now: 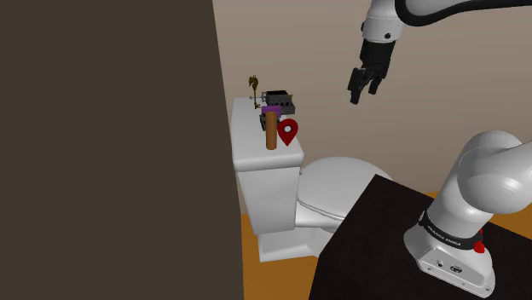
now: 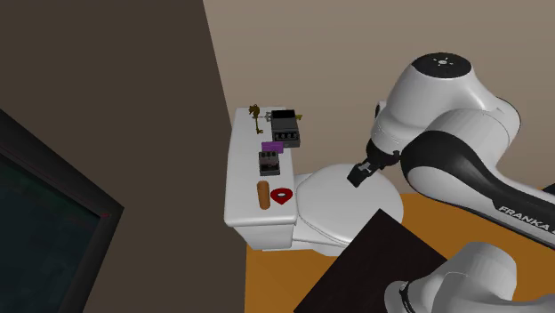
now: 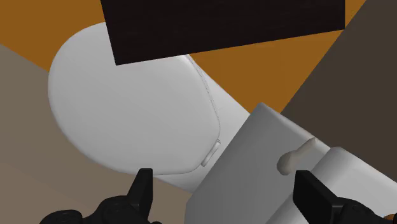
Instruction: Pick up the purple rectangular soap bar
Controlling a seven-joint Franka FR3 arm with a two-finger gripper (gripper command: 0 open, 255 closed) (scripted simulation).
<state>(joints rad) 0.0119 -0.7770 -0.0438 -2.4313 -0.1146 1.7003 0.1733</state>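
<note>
Atop the toilet tank [image 1: 251,152], purple soap bar [image 2: 271,145] sits beside a dark, possibly tray-like box [image 2: 285,127]; gripper [image 1: 364,88] spread.

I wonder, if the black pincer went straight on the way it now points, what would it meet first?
Most likely the closed white toilet lid, near its rear edge beside the white tank; the open black pincer points down at that seam, though depth is hard to judge.

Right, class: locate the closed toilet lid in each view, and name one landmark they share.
Shoulder view: toilet lid lower middle, right of tank.
Second exterior view: lid centre, right of tank.
Wrist view: lid beyond the gripper, bordering the stand.
Shared landmark: the dark stand beside it.
</note>
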